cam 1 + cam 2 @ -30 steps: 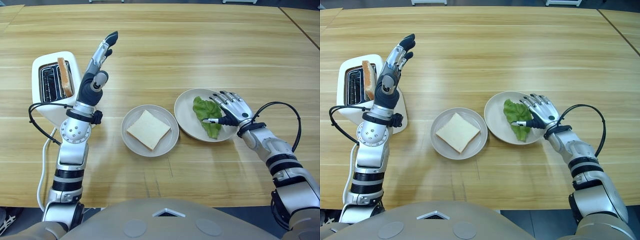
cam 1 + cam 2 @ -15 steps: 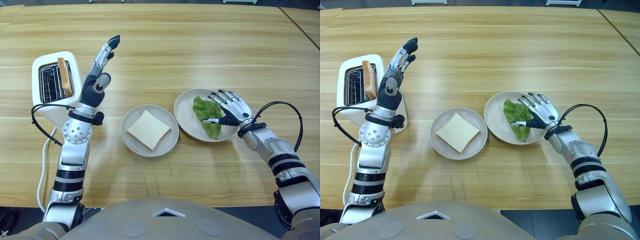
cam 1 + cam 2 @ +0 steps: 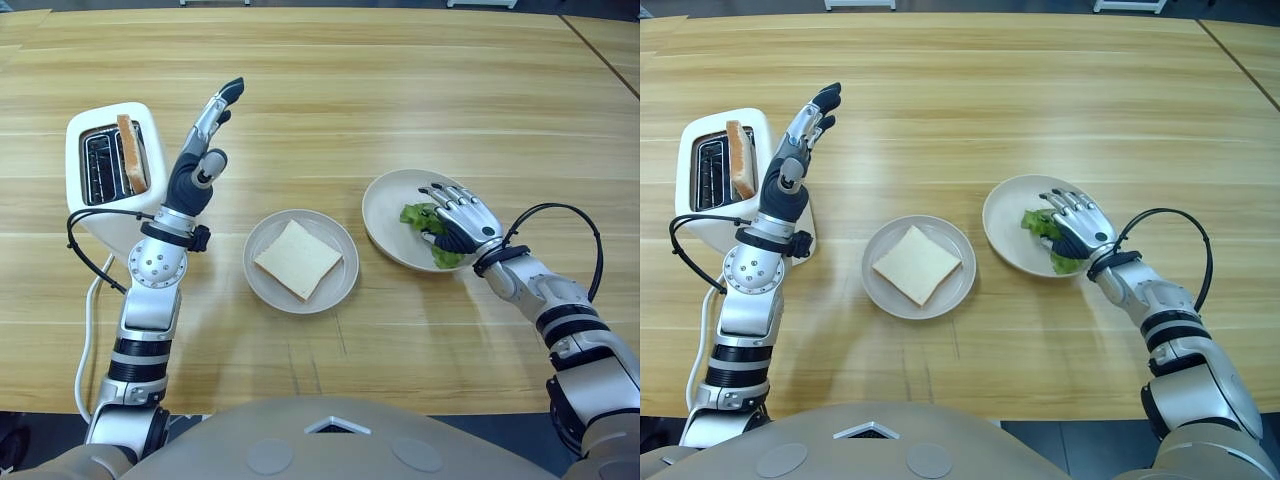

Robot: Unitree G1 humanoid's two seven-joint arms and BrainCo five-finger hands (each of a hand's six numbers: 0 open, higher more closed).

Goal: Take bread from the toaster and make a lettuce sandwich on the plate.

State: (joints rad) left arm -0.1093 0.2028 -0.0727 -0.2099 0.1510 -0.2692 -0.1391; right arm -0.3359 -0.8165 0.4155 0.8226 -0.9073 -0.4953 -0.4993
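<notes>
Lettuce [image 3: 413, 214] lies under the right robot hand [image 3: 458, 212] on its plate [image 3: 385, 215]; left robot hand [image 3: 200, 160] spread beside toaster [image 3: 85, 215].

Toaster [image 3: 78, 160] far left on table [image 3: 400, 80], toast slice [image 3: 131, 155] standing in its slot. Centre plate [image 3: 335, 290] holds bread slice [image 3: 297, 260]. Just right of it, right plate [image 3: 385, 215] with lettuce [image 3: 412, 214].

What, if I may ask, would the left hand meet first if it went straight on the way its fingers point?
Nothing, as far as I can see: the left hand points away over bare table, and the toaster sits off to its left. Height is unclear.
</notes>
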